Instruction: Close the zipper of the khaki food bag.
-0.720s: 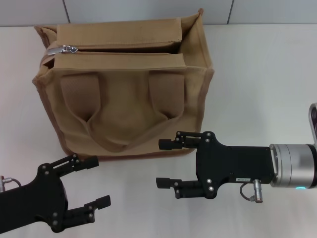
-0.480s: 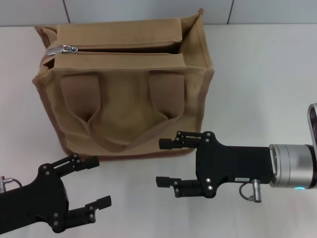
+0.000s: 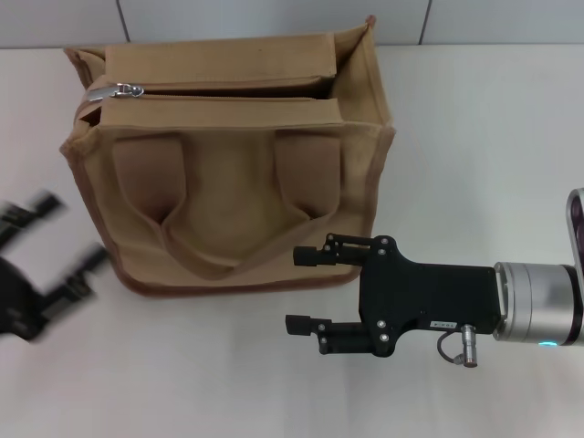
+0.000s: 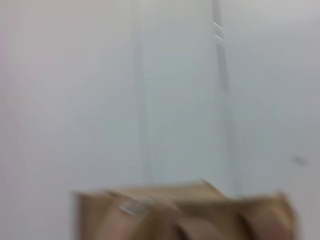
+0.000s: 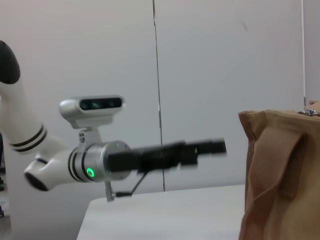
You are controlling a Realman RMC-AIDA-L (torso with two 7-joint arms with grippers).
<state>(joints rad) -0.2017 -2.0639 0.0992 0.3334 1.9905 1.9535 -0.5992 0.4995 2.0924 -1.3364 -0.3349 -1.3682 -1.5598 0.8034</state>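
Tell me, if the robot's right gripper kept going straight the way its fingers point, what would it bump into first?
Probably nothing. The right gripper is open and points toward the robot's left, running along just in front of the khaki food bag. Only bare table seems to lie ahead, though its upper finger may graze the bag's bottom edge.

Even, bright overhead light fills the head view, with only a soft shadow under the khaki food bag (image 3: 228,155) on the white table (image 3: 474,137) and beneath the sharply rendered right gripper (image 3: 310,290). The left gripper (image 3: 46,251) is smeared by motion blur at that view's left edge, and it shows as a streaked dark bar (image 5: 170,152) in the right wrist view, where the bag beside it is crisp. The left wrist view is washed out and blurred throughout, the bag (image 4: 190,212) reduced to a soft tan shape against a pale wall (image 4: 150,90).
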